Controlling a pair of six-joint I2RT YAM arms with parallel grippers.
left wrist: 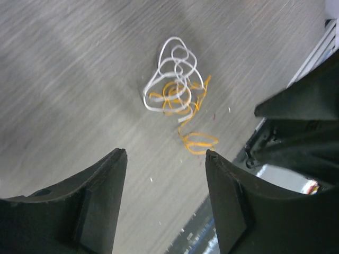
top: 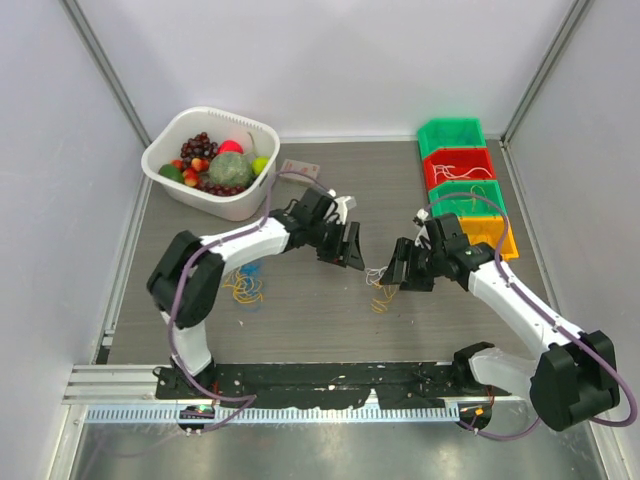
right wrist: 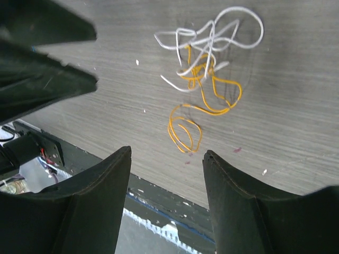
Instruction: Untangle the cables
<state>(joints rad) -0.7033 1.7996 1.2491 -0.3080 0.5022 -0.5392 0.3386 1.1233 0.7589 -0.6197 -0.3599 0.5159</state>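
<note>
A small tangle of cables lies on the table between my two grippers. A white cable (left wrist: 170, 67) (right wrist: 212, 33) is knotted with an orange-yellow cable (left wrist: 186, 108) (right wrist: 207, 92). In the top view this tangle (top: 378, 287) sits just below the gap between the arms. A second clump of yellow and blue cables (top: 243, 285) lies apart at the left. My left gripper (top: 352, 256) (left wrist: 165, 152) hovers open above the tangle with nothing between its fingers. My right gripper (top: 400, 273) (right wrist: 167, 150) faces it, also open with nothing in it.
A white basket (top: 163, 148) of toy fruit stands at the back left. Green, red, green and orange bins (top: 470, 182) line the back right; the red one holds thin cords. The table's near edge and black rail (top: 330, 375) run close below the tangle.
</note>
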